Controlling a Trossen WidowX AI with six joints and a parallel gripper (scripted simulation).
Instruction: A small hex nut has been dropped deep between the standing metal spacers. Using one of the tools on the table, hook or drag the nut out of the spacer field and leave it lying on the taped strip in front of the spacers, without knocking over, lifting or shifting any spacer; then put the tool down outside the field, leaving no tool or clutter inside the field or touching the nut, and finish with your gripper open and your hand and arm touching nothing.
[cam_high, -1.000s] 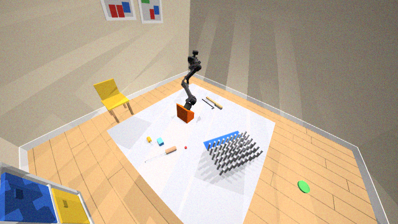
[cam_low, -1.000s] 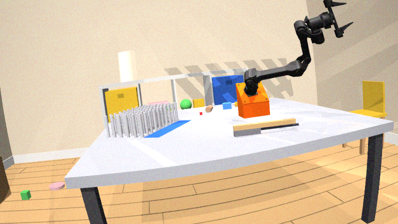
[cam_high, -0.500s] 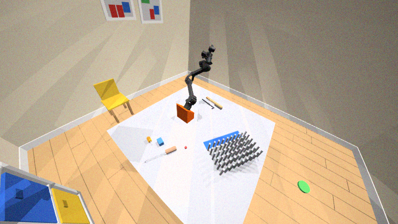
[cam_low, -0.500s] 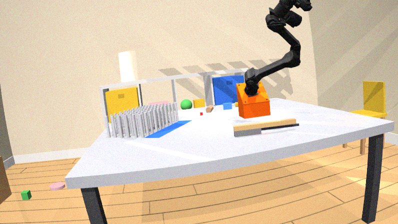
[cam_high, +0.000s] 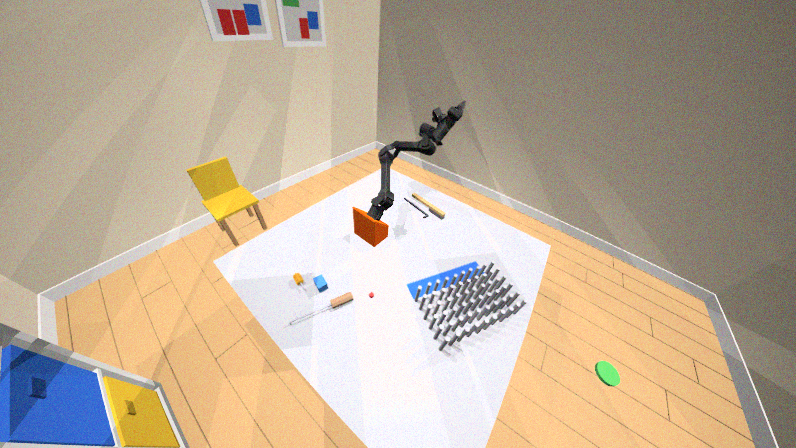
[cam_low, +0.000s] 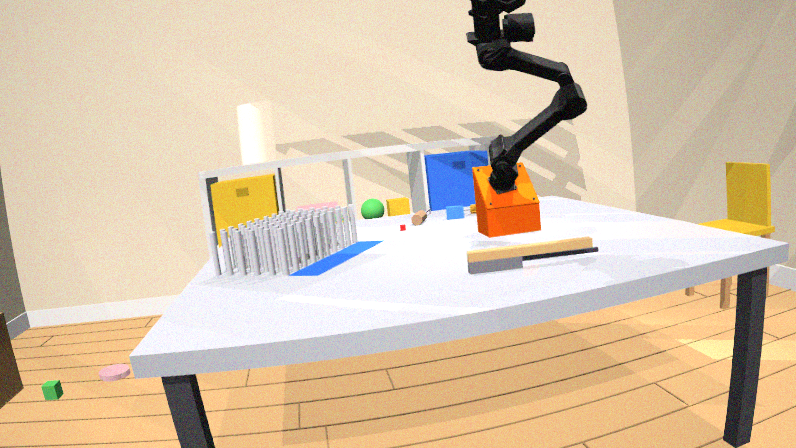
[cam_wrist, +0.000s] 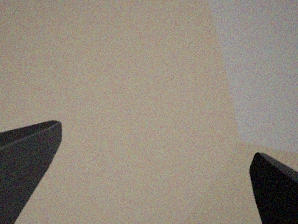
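- The black arm (cam_high: 385, 176) (cam_low: 534, 132) stands on an orange base (cam_high: 368, 229) (cam_low: 509, 220) and reaches up high over the bench (cam_high: 384, 356) (cam_low: 445, 289).
- The end effector (cam_high: 462, 104) (cam_wrist: 157, 147) is wide open, with nothing in it. It is up in the air, well away from the spacers.
- Lots of thin grey spacers (cam_high: 477, 300) (cam_low: 286, 242) stand up straight in rows, close together.
- A flat blue strip (cam_high: 413, 288) (cam_low: 335, 259) lies along one side of them.
- I can't see the little nut, so I can't tell where it is. The spacers hide much of the spot between them.
- A black stick with a bent end (cam_high: 414, 206) (cam_low: 562, 253) lies near the base, just beside a yellow and grey bar (cam_high: 427, 204) (cam_low: 529, 248).
- On the other side of the base, a tool with a brown handle (cam_high: 342, 300) (cam_low: 418, 217) lies flat. Its long part is thin and grey.
- A tiny red thing (cam_high: 371, 294) (cam_low: 402, 227) sits near that handle.
- A blue block (cam_high: 320, 283) (cam_low: 454, 212) is near it too, with a small orange thing (cam_high: 298, 278) beside the block.
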